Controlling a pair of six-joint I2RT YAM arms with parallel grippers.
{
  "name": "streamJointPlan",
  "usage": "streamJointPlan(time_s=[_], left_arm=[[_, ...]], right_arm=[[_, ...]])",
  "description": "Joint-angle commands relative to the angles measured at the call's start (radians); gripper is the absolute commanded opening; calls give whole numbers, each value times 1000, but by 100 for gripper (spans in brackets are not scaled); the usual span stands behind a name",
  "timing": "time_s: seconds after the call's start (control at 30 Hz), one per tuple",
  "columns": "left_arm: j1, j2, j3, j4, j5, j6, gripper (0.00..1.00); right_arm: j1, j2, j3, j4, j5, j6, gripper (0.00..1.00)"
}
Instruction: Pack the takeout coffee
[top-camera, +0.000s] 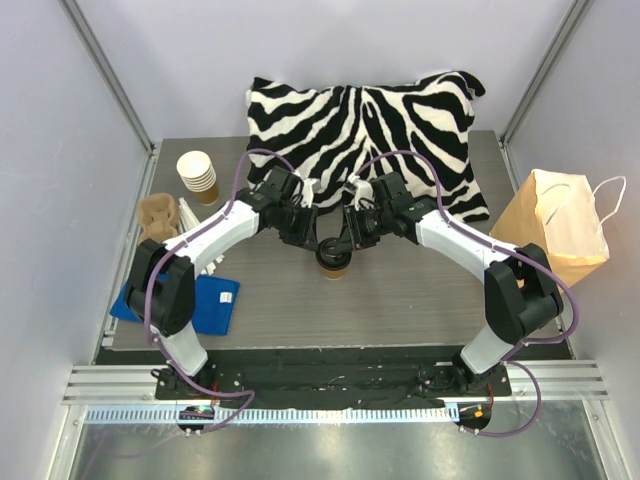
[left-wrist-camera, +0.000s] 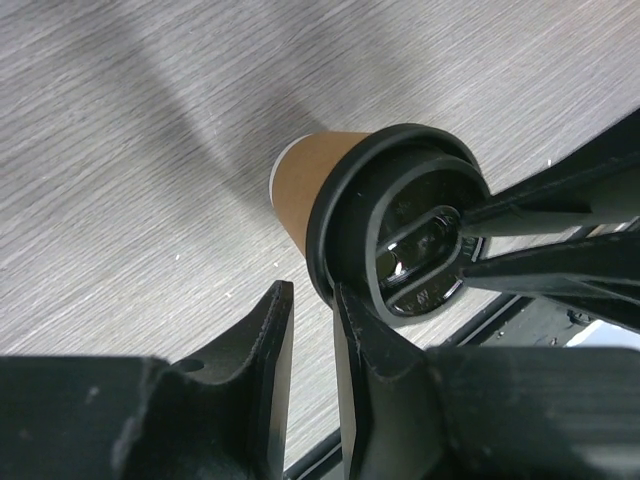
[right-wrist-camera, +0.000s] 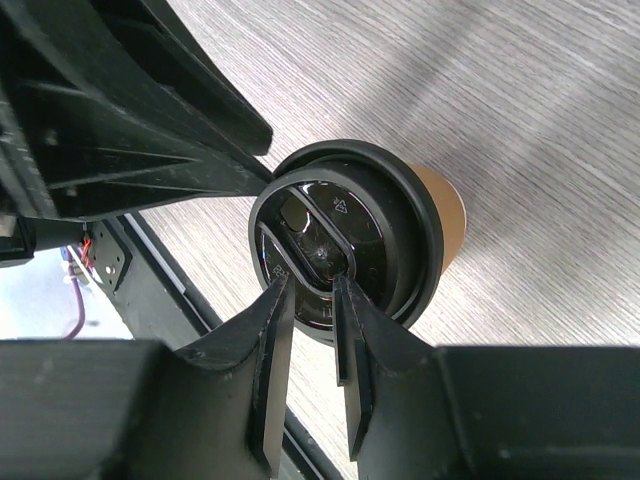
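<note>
Because the takeout coffee (top-camera: 334, 262) has to travel without spilling, you have both arms meeting over it, and I judge that this step is to press the black lid (right-wrist-camera: 330, 215) down firmly. The cup stands on the table (top-camera: 400, 295), just in front of the zebra cushion (top-camera: 370, 125), near the middle of its front edge.

The left gripper (left-wrist-camera: 312, 290) has its fingers almost together, with only a thin slit between them. Its tip lies against the rim of the lid, on the side away from the cushion's right end. It grips nothing that I can see, so it works more like a pushing stick than like a pincer. The right gripper (right-wrist-camera: 312, 285) is also nearly closed, and its tips rest on the sunken middle of the lid. I cannot tell whether a small ridge of the lid is nipped between them.

The paper bag (top-camera: 555, 225) waits beside the right end of the cushion, probably as the place for packing. Before you lift the cup, you need to open one pincer around its brown wall.
</note>
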Motion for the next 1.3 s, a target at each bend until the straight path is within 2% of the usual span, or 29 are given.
streamJointPlan(time_s=[0.0,0.23,0.57,0.67,1.03,1.13,1.27], left_arm=[[7,-70,92,-25,-13,35,27],[7,-28,139,-42,-47,38,27],[-25,51,-44,-10,-36,12,25],[-20,81,-44,-31,-53,30,25],[18,-134,20,26,-41,23,27],[21,-120,83,3,-45,35,27],[21,-79,91,7,-29,23,27]], right_arm=[[4,-7,13,-24,-7,-46,31],[4,10,30,-33,-12,-57,31],[4,41,24,-38,-10,-65,31],[4,47,25,-36,-9,-69,31],[2,38,39,-47,-39,-129,31],[2,39,45,-56,-56,-157,31],[1,46,51,-64,-61,-169,31]])
